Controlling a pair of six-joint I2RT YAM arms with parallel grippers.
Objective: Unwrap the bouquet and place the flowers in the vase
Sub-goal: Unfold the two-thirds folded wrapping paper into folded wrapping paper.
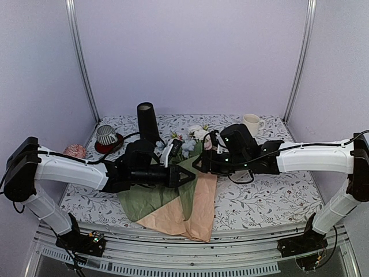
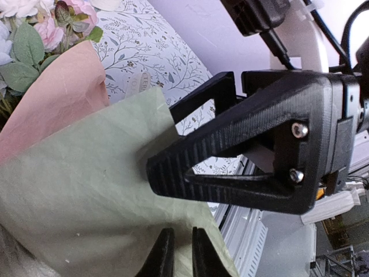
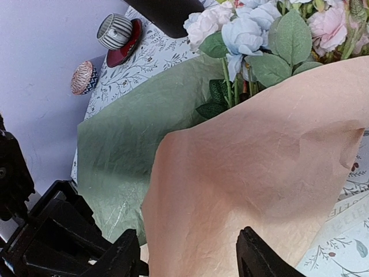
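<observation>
The bouquet lies mid-table with its paper wrap opened, olive-green inside (image 1: 153, 199) and peach outside (image 1: 199, 210). The flowers (image 1: 191, 137), white, pink and light blue, sit at its far end, close up as flowers (image 3: 248, 34) in the right wrist view. The black vase (image 1: 147, 120) stands upright to the left of them. My left gripper (image 1: 187, 176) is at the green paper (image 2: 75, 190). That left gripper (image 2: 183, 234) shows only a thin slit between its jaws, and I cannot see whether paper is pinched. My right gripper (image 1: 202, 163) faces it. The right gripper (image 3: 187, 234) is open astride a hump of peach paper (image 3: 248, 167).
A striped cup on a red saucer (image 1: 107, 137) stands left of the vase, with a pink patterned object (image 1: 75, 151) further left. A white mug (image 1: 252, 123) is at the back right. The two grippers' fingers nearly meet, and the wrap's tip overhangs the table's front edge (image 1: 173, 231).
</observation>
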